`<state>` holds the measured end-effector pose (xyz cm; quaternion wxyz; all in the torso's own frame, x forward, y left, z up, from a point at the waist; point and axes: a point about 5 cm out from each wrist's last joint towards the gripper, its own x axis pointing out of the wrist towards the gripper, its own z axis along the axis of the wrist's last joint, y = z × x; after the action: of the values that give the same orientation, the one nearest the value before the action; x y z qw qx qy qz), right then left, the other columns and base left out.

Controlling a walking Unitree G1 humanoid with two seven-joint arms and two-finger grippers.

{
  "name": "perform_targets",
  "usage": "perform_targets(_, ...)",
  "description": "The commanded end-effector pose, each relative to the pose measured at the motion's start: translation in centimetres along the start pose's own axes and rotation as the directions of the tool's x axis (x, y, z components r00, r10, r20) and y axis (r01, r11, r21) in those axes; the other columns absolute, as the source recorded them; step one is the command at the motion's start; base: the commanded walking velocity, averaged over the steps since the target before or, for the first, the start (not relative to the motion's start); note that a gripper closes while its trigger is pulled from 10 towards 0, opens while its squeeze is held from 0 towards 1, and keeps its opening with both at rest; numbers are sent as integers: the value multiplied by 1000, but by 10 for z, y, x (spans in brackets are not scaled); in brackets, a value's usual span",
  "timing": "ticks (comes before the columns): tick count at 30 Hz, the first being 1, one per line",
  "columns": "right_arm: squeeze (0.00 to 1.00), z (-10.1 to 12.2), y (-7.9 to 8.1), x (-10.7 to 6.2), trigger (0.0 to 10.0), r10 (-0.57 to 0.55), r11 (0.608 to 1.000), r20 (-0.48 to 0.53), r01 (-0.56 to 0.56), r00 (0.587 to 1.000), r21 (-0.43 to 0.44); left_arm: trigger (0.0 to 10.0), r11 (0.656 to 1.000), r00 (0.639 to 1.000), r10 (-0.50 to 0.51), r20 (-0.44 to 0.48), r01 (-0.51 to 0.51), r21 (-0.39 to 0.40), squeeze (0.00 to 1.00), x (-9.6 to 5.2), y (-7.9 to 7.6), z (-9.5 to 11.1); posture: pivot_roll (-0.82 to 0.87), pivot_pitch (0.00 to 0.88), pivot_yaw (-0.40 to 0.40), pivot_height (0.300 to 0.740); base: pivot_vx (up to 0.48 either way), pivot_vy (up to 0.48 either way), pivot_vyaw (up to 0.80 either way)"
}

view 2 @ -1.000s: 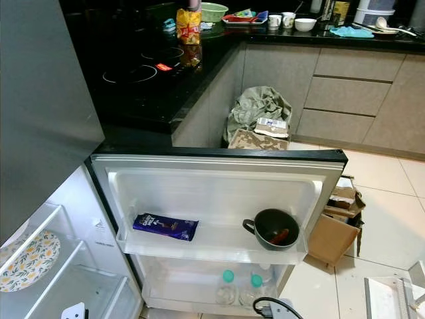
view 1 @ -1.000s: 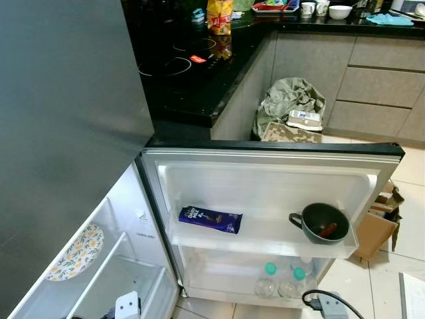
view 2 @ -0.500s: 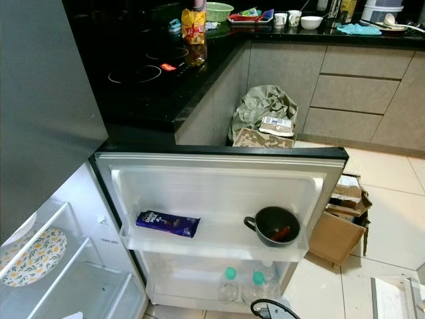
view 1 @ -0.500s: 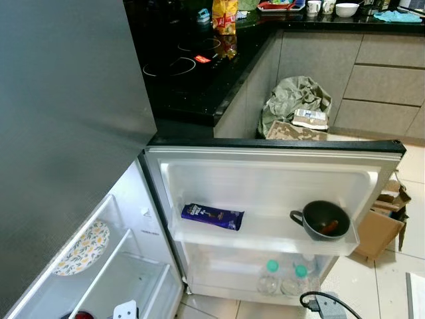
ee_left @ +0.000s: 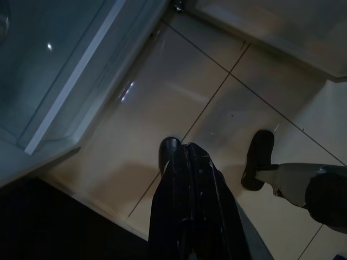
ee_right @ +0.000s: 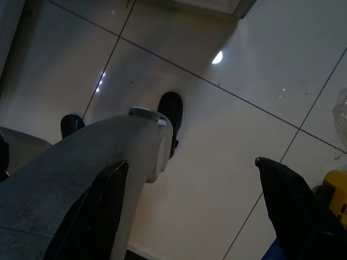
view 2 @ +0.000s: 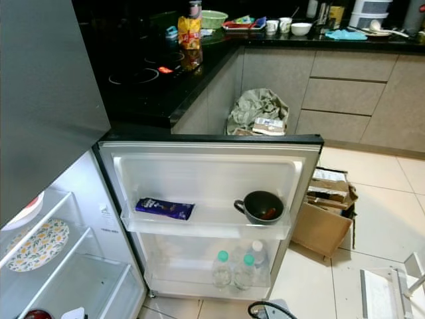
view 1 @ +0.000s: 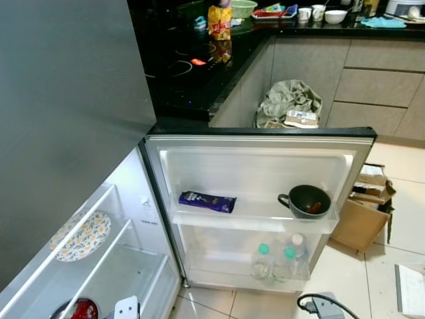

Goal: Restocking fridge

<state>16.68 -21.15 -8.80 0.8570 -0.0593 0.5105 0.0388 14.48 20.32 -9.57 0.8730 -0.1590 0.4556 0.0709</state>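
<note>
The fridge door (view 1: 259,154) stands wide open in front of me. On its upper shelf lie a purple chocolate bar (view 1: 207,201) on the left and a dark mug (view 1: 307,201) holding something red on the right. Water bottles (view 1: 275,260) with green and white caps stand on its lower shelf. Inside the fridge at my left, a floral plate (view 1: 83,236) rests on a shelf and a red item (view 1: 80,310) sits lower down. My left gripper (ee_left: 191,149) hangs shut over the floor tiles by the fridge's base. Beside my leg, my right gripper (ee_right: 191,162) hangs open, holding nothing.
A black hob counter (view 1: 192,80) with a yellow snack bag (view 1: 219,20) lies behind the door. A crumpled grey-green bag (view 1: 289,103) sits on the floor by the cabinets. An open cardboard box (view 1: 362,219) stands right of the door. Pale tile floor stretches to the right.
The camera has drawn back and shifted, so the door looks smaller. More of the fridge interior, the red item and a white-capped bottle now show. The things themselves have not moved.
</note>
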Motion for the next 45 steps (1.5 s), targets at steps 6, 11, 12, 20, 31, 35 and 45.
perform_targets(6, 0, 0, 3, 1, 10000, 13, 999, -17, -13, 1000, -40, 10000, 1000, 1000, 3, -23, -3, -2, 0, -1, -2, -7, -104, 0, 29, 740, -303, 0, 0)
perform_targets(11, 0, -2, 4, 1, 10000, 19, 998, -24, -20, 1000, -52, 10000, 1000, 1000, 9, -25, -9, -7, 0, -1, 0, -9, -110, 0, 27, 740, -310, 0, 0)
perform_targets(12, 0, -2, 3, 0, 10000, 18, 998, -25, -19, 1000, -51, 10000, 1000, 1000, 9, -28, -9, -6, 0, -2, 0, -10, -110, 0, 27, 740, -311, 0, 0)
perform_targets(20, 0, -6, 3, 0, 10000, 16, 998, -37, -18, 999, -57, 10000, 1000, 999, 4, -32, -5, -6, 0, -2, -1, -12, -107, 0, 33, 740, -314, 0, 0)
perform_targets(31, 0, -8, 5, 0, 10000, 21, 998, -43, -24, 999, -64, 10000, 1000, 999, 0, -33, 0, -2, 0, -2, -1, -12, -113, 0, 35, 740, -320, 0, 0)
perform_targets(35, 0, -9, 5, 0, 10000, 20, 998, -45, -23, 999, -65, 10000, 1000, 999, -4, -35, 4, -2, 0, -2, -3, -13, -116, 0, 36, 740, -322, 0, 0)
perform_targets(45, 0, -9, 7, 0, 10000, 24, 998, -43, -27, 999, -62, 10000, 1000, 1000, -1, -31, 1, 2, 0, -2, -2, -14, -118, 0, 39, 740, -222, 0, 0)
